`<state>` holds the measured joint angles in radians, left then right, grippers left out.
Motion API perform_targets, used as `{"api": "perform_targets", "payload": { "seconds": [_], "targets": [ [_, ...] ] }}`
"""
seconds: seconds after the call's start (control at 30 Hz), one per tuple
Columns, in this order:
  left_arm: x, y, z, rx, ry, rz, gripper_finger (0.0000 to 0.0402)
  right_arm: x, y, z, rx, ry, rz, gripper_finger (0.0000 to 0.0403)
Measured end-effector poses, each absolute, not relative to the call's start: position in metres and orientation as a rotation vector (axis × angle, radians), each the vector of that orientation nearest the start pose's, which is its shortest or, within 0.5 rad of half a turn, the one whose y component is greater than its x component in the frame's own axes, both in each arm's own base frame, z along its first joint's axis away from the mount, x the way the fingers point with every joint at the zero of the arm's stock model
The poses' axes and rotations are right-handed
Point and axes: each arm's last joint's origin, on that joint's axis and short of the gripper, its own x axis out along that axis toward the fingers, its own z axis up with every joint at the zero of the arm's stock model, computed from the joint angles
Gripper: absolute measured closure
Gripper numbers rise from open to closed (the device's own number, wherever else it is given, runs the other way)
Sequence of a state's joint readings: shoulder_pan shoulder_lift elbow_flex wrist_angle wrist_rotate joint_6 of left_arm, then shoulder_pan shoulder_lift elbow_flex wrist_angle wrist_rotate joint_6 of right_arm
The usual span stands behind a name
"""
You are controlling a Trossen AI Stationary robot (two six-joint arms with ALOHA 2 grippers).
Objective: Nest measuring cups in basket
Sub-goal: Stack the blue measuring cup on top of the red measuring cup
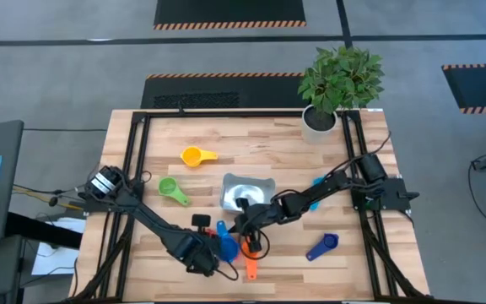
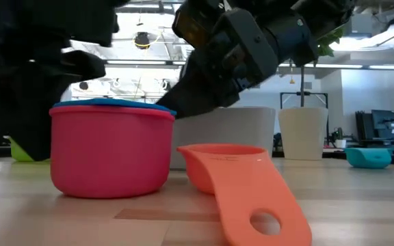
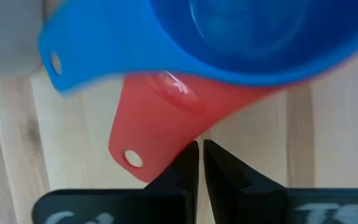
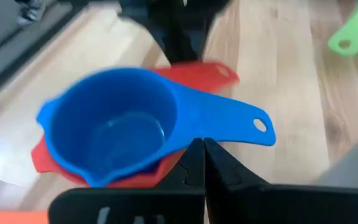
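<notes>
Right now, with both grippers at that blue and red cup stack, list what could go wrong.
1. The blue cup sits askew in the red cup, outside the basket; a nudge may unseat it.
2. The left gripper and right gripper crowd the stack and could collide.
3. The orange cup lies close beside and might get knocked.

Even bright overhead light w/ soft, short shadows on the counter (image 1: 260,143) in high view. Low view is backlit: ceiling strip lights glare behind, arms go near-black silhouettes, the red cup (image 2: 108,150) and orange cup (image 2: 231,174) up close look soft, bkgd room sharper. Left wrist view: blue cup (image 3: 229,37) very blurred, too near the lens; small glare spot on red handle (image 3: 160,124). Right wrist view: motion smear at edges, green cup (image 4: 356,31) out of focus
</notes>
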<state>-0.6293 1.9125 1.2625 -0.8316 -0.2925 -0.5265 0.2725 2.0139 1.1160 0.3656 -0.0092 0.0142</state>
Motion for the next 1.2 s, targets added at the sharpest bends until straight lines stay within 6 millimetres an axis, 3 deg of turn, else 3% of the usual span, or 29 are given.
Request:
{"api": "perform_targets", "payload": {
  "seconds": [0.5, 0.87, 1.2],
  "targets": [
    [0.301, -0.187, 0.158, 0.206, 1.277, 0.084, 0.0388, 0.402, 0.111, 0.142, -0.121, 0.498, 0.268, 0.0393],
    [0.3, -0.188, 0.158, 0.184, 1.29, 0.074, 0.0388, 0.382, 0.125, 0.162, -0.16, 0.595, 0.168, 0.0393],
    [0.3, -0.188, 0.158, 0.21, 1.282, 0.068, 0.0388, 0.385, 0.124, 0.143, -0.157, 0.636, 0.158, 0.0394]
  ]
}}
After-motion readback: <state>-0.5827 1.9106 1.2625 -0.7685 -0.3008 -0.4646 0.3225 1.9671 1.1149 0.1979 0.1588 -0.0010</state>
